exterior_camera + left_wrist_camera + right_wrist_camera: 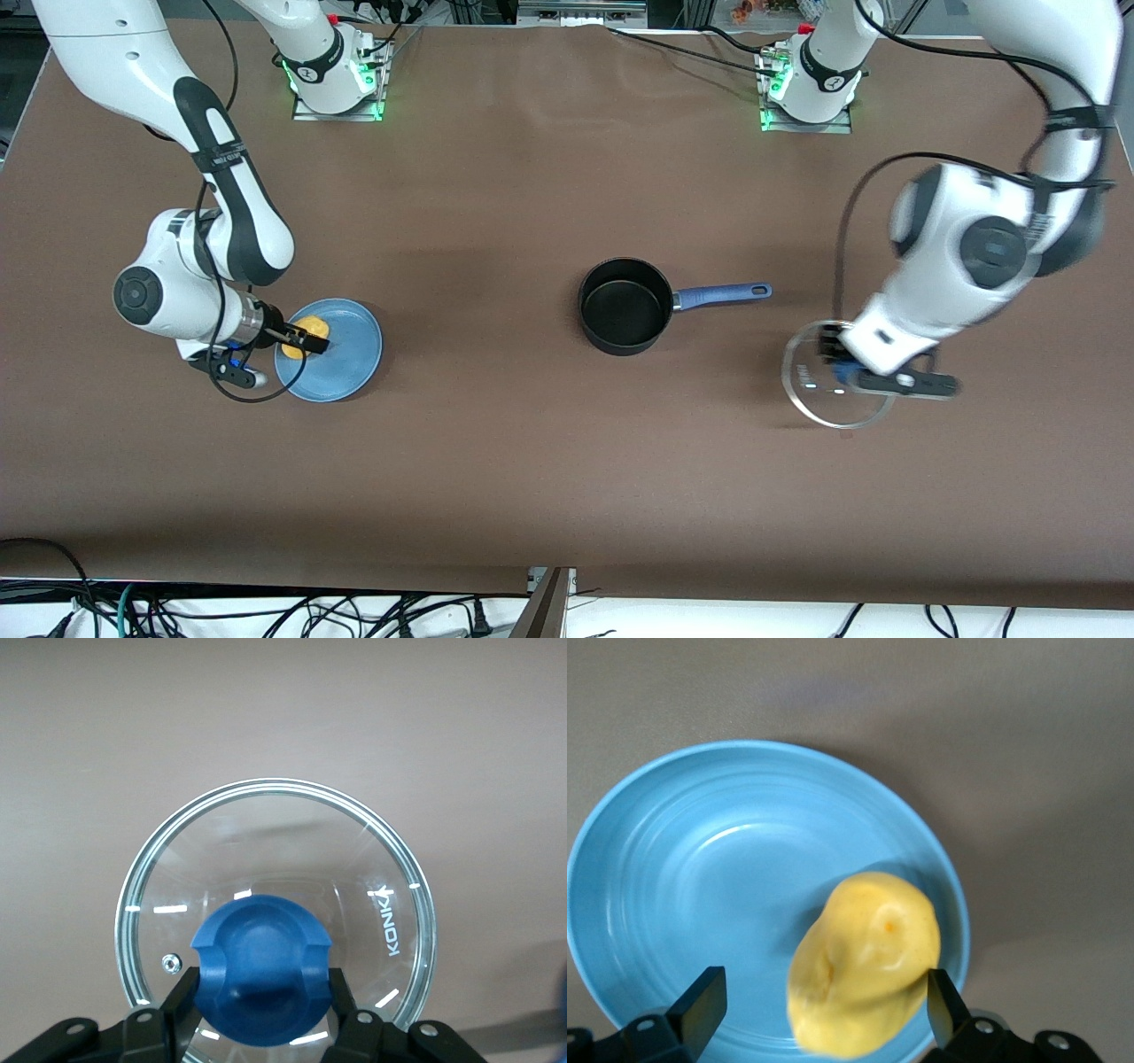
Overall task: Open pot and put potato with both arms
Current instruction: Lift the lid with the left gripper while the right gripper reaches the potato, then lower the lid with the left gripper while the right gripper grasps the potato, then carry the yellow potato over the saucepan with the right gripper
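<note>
Front view: the pot [625,307] stands open mid-worktop, the right tool [306,339] over the blue plate [341,368]. Left wrist view: the left tool [262,1017] is clamped on the lid [276,904] by its knob. Right wrist view: the right tool's [818,1005] fingers are apart, the potato [864,961] between them on the plate.

Left tool [837,359] motion-blurred; lid [824,390] partly hidden beneath it. Potato [864,961] bottom just in view.
</note>
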Controlling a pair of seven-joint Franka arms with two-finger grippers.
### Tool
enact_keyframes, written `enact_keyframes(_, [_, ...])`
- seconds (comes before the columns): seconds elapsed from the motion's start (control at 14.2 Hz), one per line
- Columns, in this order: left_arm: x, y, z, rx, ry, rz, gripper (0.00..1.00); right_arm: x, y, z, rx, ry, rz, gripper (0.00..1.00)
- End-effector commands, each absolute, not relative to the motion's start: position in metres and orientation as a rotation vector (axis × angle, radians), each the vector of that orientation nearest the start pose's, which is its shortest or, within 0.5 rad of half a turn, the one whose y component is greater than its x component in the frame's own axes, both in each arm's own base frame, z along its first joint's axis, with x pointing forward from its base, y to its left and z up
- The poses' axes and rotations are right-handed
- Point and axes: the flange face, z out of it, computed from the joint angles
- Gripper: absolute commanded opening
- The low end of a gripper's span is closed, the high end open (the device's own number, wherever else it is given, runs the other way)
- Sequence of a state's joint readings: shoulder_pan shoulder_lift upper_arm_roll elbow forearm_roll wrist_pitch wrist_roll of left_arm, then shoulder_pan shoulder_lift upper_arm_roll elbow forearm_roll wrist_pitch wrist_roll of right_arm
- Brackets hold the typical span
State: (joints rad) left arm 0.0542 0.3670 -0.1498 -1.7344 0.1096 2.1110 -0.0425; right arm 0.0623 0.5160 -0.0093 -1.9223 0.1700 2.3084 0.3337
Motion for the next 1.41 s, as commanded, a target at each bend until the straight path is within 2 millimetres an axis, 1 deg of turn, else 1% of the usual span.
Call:
enact_keyframes(0.0, [0.648, 0.013, 0.364, -3.147, 0.248, -0.024, 0.44, 0.614, 0.044, 0.205, -2.954, 0.695, 0.235, 1.00])
enact_keyframes(0.14, [0.645, 0.055, 0.348, -3.156, 0.274, -0.026, 0.44, 0.614, 0.042, 0.201, -2.953, 0.705, 0.244, 1.00])
enact_keyframes(0.28, [0.636, 0.095, 0.324, -3.129, 0.298, -0.043, 0.45, 0.613, 0.039, 0.199, -2.952, 0.710, 0.250, 0.99])
enact_keyframes(0.35, [0.631, 0.107, 0.311, -3.126, 0.294, -0.049, 0.45, 0.613, 0.040, 0.198, -2.950, 0.709, 0.253, 0.93])
enact_keyframes(0.42, [0.624, 0.120, 0.299, -3.128, 0.270, -0.049, 0.45, 0.613, 0.043, 0.197, -2.953, 0.703, 0.253, 0.82])
enact_keyframes(0.49, [0.618, 0.128, 0.286, -3.130, 0.250, -0.042, 0.45, 0.612, 0.045, 0.192, -2.955, 0.700, 0.258, 0.73])
enact_keyframes(0.56, [0.613, 0.138, 0.277, -3.130, 0.233, -0.044, 0.46, 0.611, 0.045, 0.187, -2.956, 0.702, 0.264, 0.64])
enact_keyframes(0.7, [0.609, 0.150, 0.257, -3.135, 0.231, -0.021, 0.46, 0.611, 0.046, 0.188, -2.956, 0.699, 0.272, 0.43])
enact_keyframes(0.77, [0.607, 0.154, 0.248, -3.137, 0.221, -0.014, 0.46, 0.612, 0.048, 0.193, -2.956, 0.684, 0.266, 0.35])
enact_keyframes(0.85, [0.606, 0.157, 0.241, -3.140, 0.214, -0.001, 0.46, 0.618, 0.054, 0.200, -2.947, 0.689, 0.250, 0.34])
enact_keyframes(0.92, [0.606, 0.158, 0.236, -3.142, 0.212, 0.009, 0.46, 0.622, 0.064, 0.208, -2.929, 0.738, 0.268, 0.34])
enact_keyframes(1.06, [0.605, 0.159, 0.226, -3.148, 0.203, 0.029, 0.46, 0.638, 0.103, 0.234, -2.866, 0.868, 0.309, 0.34])
enact_keyframes(1.13, [0.606, 0.160, 0.223, -3.148, 0.191, 0.034, 0.46, 0.647, 0.124, 0.245, -2.815, 0.946, 0.339, 0.34])
enact_keyframes(1.2, [0.605, 0.160, 0.219, -3.149, 0.186, 0.041, 0.47, 0.655, 0.147, 0.263, -2.732, 1.021, 0.369, 0.34])
enact_keyframes(1.27, [0.606, 0.160, 0.218, -3.150, 0.186, 0.044, 0.51, 0.659, 0.173, 0.277, -2.636, 1.100, 0.419, 0.34])
enact_keyframes(1.34, [0.605, 0.161, 0.218, -3.151, 0.181, 0.046, 0.65, 0.662, 0.202, 0.293, -2.543, 1.174, 0.452, 0.34])
